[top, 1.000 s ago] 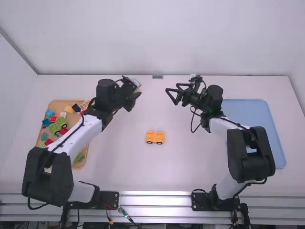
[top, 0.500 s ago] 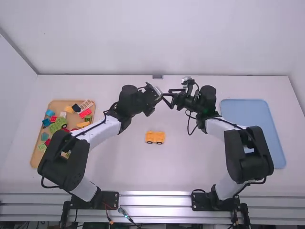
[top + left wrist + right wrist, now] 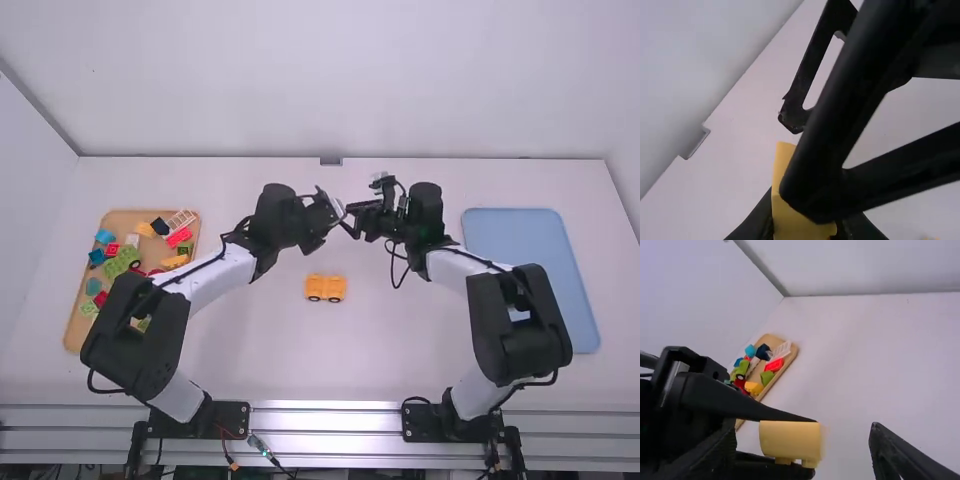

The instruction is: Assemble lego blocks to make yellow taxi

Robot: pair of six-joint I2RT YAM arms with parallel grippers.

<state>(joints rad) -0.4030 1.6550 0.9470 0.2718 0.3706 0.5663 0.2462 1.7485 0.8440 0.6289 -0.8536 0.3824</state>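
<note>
- Above the far half of the white table [image 3: 420, 350], two grippers meet: the left one [image 3: 339, 211] is clamped on a single yellow block [image 3: 790, 437], and the right one [image 3: 350, 219] has its two fingers spread, one on each side of that block.
- So that's one block up in the air, plus one yellow car piece [image 3: 325, 288] sitting on the table nearer the arm bases, two dark wheels showing.
- Two trays in total. Wooden one [image 3: 73, 335] on the left is loaded with mixed pieces; I spot one white rack-like piece [image 3: 181, 222], one dark blue block [image 3: 160, 226], one green wheeled piece [image 3: 122, 262] and two yellow-orange ones. Can't get a full count, the left arm hides part of it.
- Blue tray [image 3: 510, 230] is on the right, partly blocked by the right arm.
- From the left wrist, the right gripper's fingers cover a chunk of the held block.
</note>
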